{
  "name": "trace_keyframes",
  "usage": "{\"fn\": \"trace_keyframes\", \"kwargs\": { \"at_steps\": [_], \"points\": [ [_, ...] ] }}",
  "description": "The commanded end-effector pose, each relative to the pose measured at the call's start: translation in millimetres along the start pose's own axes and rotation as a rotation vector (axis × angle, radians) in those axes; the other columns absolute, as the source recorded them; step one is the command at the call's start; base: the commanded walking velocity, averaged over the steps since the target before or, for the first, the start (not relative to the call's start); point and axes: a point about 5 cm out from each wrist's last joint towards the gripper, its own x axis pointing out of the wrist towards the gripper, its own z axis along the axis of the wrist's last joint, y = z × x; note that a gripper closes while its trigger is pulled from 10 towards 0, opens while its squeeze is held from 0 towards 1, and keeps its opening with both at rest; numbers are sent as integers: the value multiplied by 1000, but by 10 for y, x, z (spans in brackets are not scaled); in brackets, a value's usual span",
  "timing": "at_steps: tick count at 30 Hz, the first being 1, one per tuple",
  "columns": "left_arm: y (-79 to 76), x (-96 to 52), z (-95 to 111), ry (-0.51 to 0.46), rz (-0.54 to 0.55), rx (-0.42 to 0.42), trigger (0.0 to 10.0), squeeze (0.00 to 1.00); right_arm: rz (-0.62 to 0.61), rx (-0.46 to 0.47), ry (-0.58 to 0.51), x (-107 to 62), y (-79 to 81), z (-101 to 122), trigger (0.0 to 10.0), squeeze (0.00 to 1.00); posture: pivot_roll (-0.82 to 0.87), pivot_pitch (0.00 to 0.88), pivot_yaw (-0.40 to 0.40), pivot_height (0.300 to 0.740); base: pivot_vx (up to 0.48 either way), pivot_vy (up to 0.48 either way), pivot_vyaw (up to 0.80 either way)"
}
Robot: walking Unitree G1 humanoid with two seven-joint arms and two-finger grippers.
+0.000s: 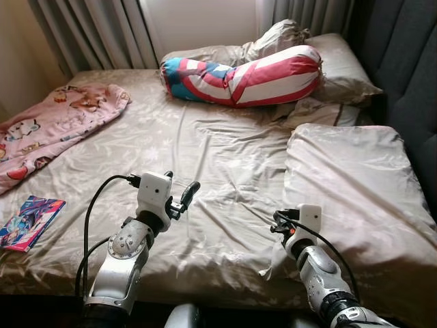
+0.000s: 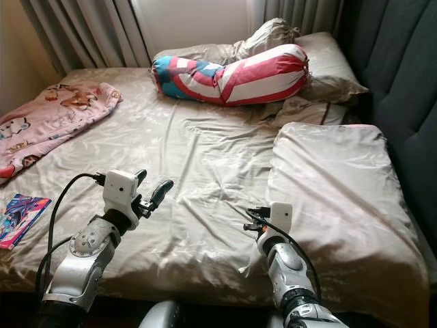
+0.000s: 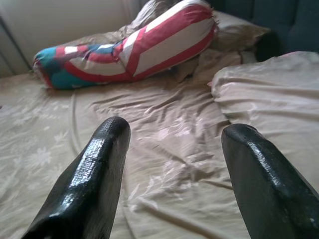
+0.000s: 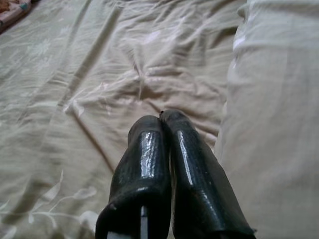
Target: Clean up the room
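Both end effectors hover over the bed's (image 1: 225, 157) near edge: left end effector (image 1: 179, 192) wide, right end effector (image 4: 167, 149) closed, empty. Soft, light pillow (image 1: 355, 184): pinch its corner.

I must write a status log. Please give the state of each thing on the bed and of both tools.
Left tool: open, raised over the sheet.
Right tool: shut, holding nothing, beside the folded duvet.
Bed sheet: wrinkled.
Folded duvet: lying flat.
Striped bolster: lying bent by the pillows.
Pink blanket: crumpled.
Book: closed, flat at the bed's edge.
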Motion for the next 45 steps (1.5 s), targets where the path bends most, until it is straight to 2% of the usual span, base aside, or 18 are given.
{"fn": "trace_keyframes", "kwargs": {
  "at_steps": [1,5,8,11,12,14,18,20,24,28,33,35,40,42,43,44,45],
  "points": [
    [16,-19,58,5,-11,24,10000,0,32,-5,24,49,112,11,10000,0,76,40,95,630,0,0,0],
    [-30,-12,133,-11,-35,29,10000,0,3,-42,54,61,121,-8,10000,0,90,65,96,630,0,0,0],
    [-91,-24,193,-26,-45,28,10000,0,-1,-16,61,66,124,-11,10000,0,93,84,82,630,0,0,0],
    [-123,-25,224,-38,-41,16,10000,0,7,-30,68,71,139,-12,10000,0,95,93,76,630,0,0,0],
    [-169,-42,259,-46,-42,7,10000,0,10,-50,76,73,141,-13,10000,0,103,123,70,630,0,0,0],
    [-211,-62,287,-51,-45,-4,10000,0,0,-76,85,75,131,-11,10000,0,104,128,68,630,0,0,0],
    [-277,-164,332,-46,-46,-21,10000,0,-55,-78,99,66,61,-8,10000,0,126,166,66,630,0,0,0],
    [-312,-276,377,-38,-47,-22,10000,0,-73,-87,114,51,32,-41,10000,0,149,200,69,630,0,0,0],
    [-321,-347,448,-39,-44,-19,10000,0,-74,-82,119,49,46,-62,10000,0,173,236,74,630,0,0,0],
    [-341,-500,522,-15,-22,-24,10000,0,-110,-89,94,41,46,-71,10000,0,187,267,83,630,0,0,0],
    [-374,-565,551,0,-22,-31,10000,0,-165,-102,69,38,9,-41,10000,0,195,277,93,630,0,0,0],
    [-382,-570,554,10,-24,-33,10000,0,-199,-81,27,39,-31,23,10000,0,193,281,95,630,0,0,0],
    [-385,-589,558,27,-25,-35,10000,0,-290,-105,-34,11,-181,137,10000,0,191,280,99,630,0,0,0],
    [-379,-575,554,32,-23,-36,10000,0,-413,-185,-71,-60,-404,233,10000,0,183,275,98,630,0,0,0],
    [-379,-575,554,32,-23,-36,10000,0,-413,-185,-71,-60,-404,233,10000,0,183,275,98,630,0,0,0],
    [-373,-564,547,31,-21,-37,10000,0,-494,-224,-99,-123,-563,305,10000,0,170,268,95,630,0,0,0],
    [-373,-560,546,32,-20,-38,10000,0,-524,-235,-108,-149,-622,329,10000,0,170,268,95,630,0,0,0]
  ]
}}
